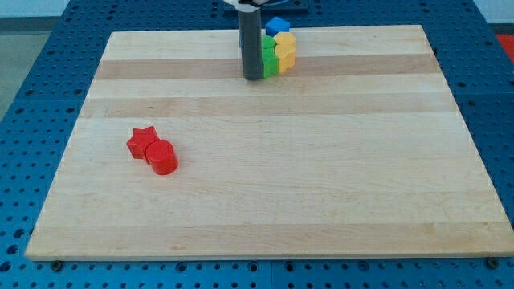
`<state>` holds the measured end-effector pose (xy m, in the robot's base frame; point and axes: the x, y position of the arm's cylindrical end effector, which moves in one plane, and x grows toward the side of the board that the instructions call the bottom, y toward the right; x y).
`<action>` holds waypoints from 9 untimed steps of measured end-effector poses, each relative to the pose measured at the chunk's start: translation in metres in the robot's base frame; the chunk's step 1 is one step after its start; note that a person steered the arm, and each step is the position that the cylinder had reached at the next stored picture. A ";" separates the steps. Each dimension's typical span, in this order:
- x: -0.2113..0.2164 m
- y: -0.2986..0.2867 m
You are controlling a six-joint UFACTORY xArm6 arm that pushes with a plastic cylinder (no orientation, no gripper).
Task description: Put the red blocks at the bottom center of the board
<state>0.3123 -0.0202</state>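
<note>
A red star block [142, 141] and a red cylinder block [162, 157] lie touching each other at the view's left, a little below mid-height of the wooden board [321, 201]. My tip [254, 77] rests on the board near the view's top centre, far up and to the right of the red blocks. It stands right beside a cluster of other blocks, touching or nearly touching a green one.
The cluster at the top centre holds a blue block [277, 25], two yellow blocks [283, 40] [285, 58] and two green blocks [269, 56] partly hidden behind the rod. A blue perforated table [32, 96] surrounds the board.
</note>
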 end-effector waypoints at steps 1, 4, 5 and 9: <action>-0.011 0.014; -0.009 0.003; 0.024 -0.006; 0.059 -0.006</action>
<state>0.3709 -0.0266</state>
